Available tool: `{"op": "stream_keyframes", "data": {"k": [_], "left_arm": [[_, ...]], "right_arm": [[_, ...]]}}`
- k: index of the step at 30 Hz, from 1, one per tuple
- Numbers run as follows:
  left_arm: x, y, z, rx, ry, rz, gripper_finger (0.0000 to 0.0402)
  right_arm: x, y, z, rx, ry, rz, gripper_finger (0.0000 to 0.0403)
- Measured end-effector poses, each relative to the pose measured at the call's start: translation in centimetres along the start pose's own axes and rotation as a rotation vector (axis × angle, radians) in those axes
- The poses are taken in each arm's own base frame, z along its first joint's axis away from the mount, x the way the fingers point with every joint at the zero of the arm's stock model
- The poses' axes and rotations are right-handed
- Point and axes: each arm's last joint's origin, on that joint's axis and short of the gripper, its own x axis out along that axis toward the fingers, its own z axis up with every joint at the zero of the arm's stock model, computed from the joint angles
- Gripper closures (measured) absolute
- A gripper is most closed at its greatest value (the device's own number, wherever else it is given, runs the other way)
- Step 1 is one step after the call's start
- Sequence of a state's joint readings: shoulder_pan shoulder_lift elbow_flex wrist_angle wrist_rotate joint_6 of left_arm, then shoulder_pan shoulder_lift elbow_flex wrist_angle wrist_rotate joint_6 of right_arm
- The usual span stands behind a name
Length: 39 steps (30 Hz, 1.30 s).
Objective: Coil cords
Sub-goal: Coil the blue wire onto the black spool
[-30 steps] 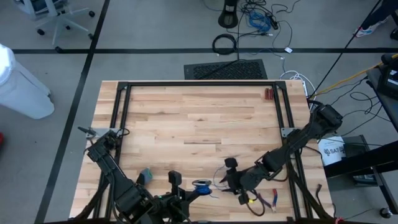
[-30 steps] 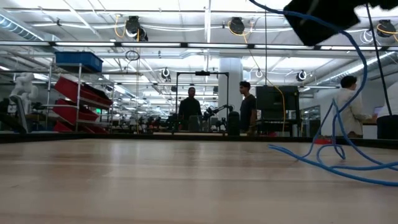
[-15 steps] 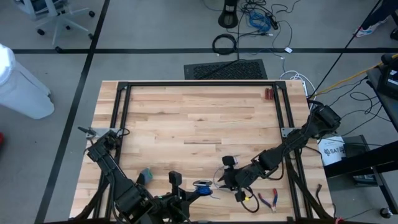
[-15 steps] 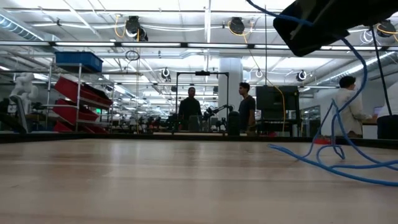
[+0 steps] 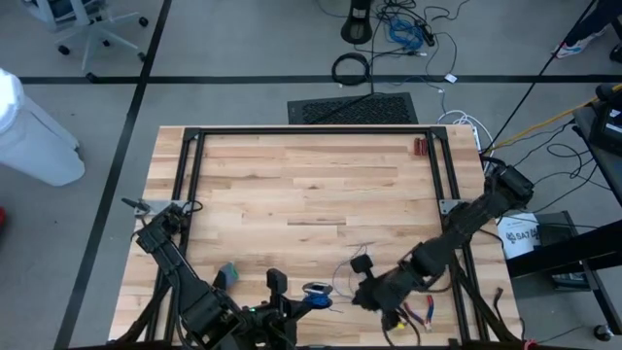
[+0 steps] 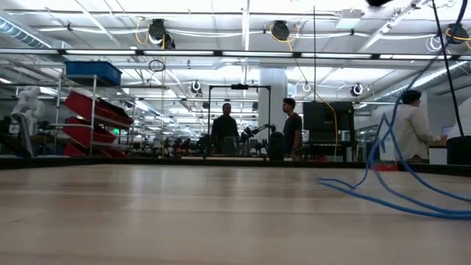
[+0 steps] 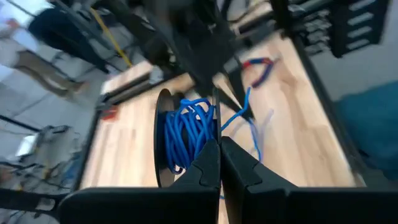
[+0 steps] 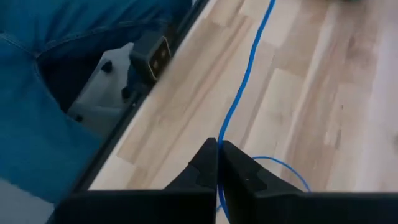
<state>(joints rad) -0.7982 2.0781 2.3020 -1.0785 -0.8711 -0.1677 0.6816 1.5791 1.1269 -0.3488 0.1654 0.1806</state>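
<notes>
Cord [image 8: 239, 99] pinched in right fingers [image 8: 217, 163]; left fingers [image 7: 219, 163] closed on its coil [image 7: 186, 134].

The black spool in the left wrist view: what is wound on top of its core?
Blue cord is wound in many loose turns around the black spool, held by the shut left gripper. The core underneath is covered by the cord and cannot be seen.

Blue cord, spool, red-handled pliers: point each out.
blue cord [image 8: 249, 62], right wrist view, on the taut run over the wood.
spool [image 7: 163, 140], left wrist view, on its dark flange edge.
red-handled pliers [image 5: 424, 311], high view, on the red handles.
</notes>
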Motion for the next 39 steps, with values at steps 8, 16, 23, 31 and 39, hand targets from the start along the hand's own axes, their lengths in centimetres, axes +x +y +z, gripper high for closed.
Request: {"op": "stream_keyframes", "data": {"k": [8, 16, 23, 31, 39], "left_arm": [[0.1, -0.5, -0.1, -0.001, 0.028, -0.131, 0.0402], [0.8, -0.8, -0.3, -0.002, 0.058, -0.213, 0.0402], [1.1, -0.5, -0.2, -0.012, 0.061, -0.217, 0.0402], [1.4, -0.2, -0.1, 0.019, 0.046, -0.178, 0.0401], [-0.6, -2.0, 1.3, 0.15, -0.133, -0.182, 0.0402]], "right_arm": [[-4.5, 4.0, 3.2, -0.101, -0.051, -0.18, 0.0402], [-7.9, 5.6, 6.6, -0.209, -0.194, -0.236, 0.0403], [-8.5, 5.3, 7.6, -0.272, -0.239, -0.263, 0.0403], [-8.7, 6.0, 7.6, -0.308, -0.26, -0.242, 0.0403], [-8.5, 6.3, 6.2, -0.248, -0.142, -0.187, 0.0403]]}}
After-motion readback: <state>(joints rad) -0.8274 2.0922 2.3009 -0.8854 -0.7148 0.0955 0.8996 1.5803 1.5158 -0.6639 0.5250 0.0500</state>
